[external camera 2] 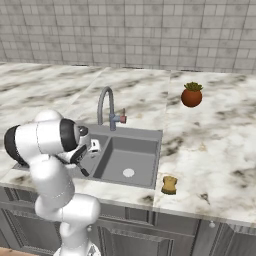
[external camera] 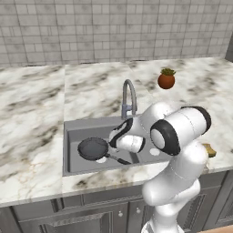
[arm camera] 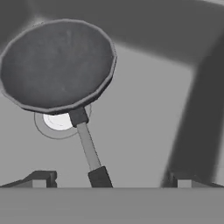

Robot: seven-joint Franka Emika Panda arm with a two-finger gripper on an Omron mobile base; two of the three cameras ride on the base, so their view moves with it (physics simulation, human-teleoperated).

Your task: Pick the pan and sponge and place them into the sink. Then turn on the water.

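Observation:
The dark round pan lies flat in the left basin of the sink, its thin handle pointing toward the front right. In the hand view the pan covers part of the pale drain. My gripper hangs just above it, open, and the black end of the handle sits between the wide-apart fingertips without touching either. The small yellow sponge rests on the counter at the sink's right front corner, also seen as the sponge near the counter edge.
The arched grey faucet stands behind the sink's middle, close above my wrist. A red-orange pot with a green plant sits on the marble counter at the back right. The right basin holds nothing but its drain.

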